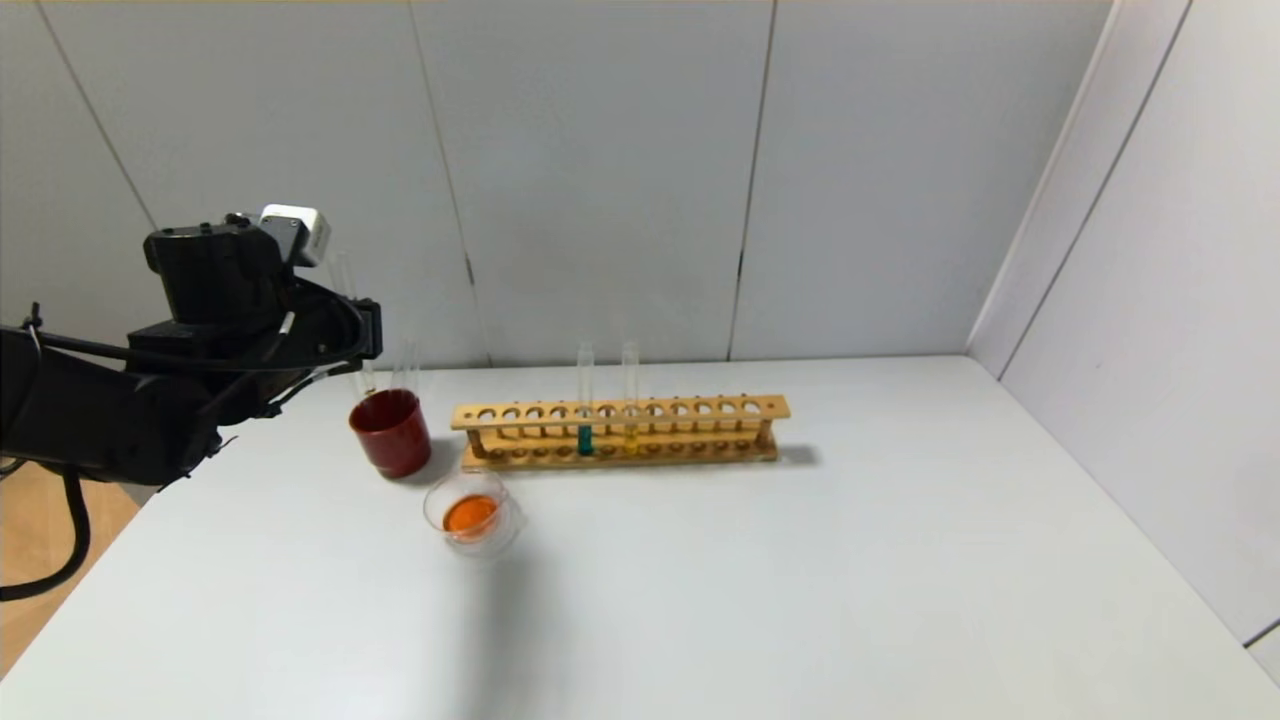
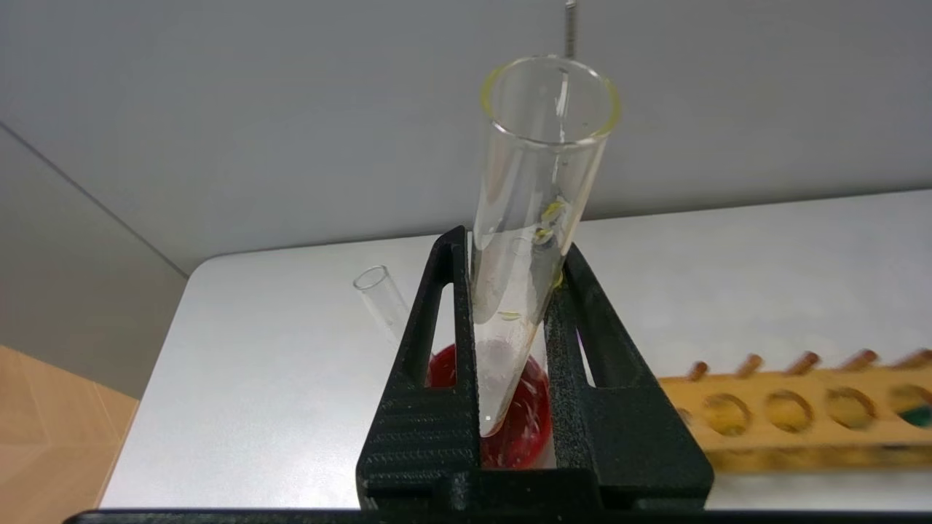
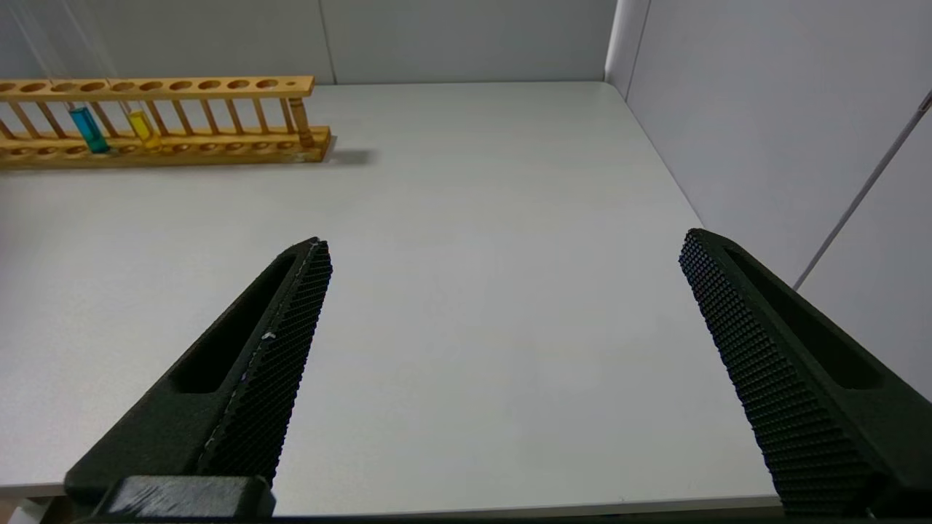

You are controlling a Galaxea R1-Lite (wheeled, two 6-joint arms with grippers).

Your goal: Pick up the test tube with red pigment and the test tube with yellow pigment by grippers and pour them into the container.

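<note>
My left gripper is shut on a clear test tube that holds only yellow drops on its wall and rim. In the head view this gripper hangs at the table's far left. The tube stands nearly upright, its round end just over the dark red cup. The container, a low clear glass dish, sits in front of the cup with orange liquid in it. No tube with red pigment is in view. My right gripper is open and empty over bare table.
A second empty tube leans inside the red cup. The wooden rack stands right of the cup with a teal tube and a yellow tube. Walls close the back and right sides.
</note>
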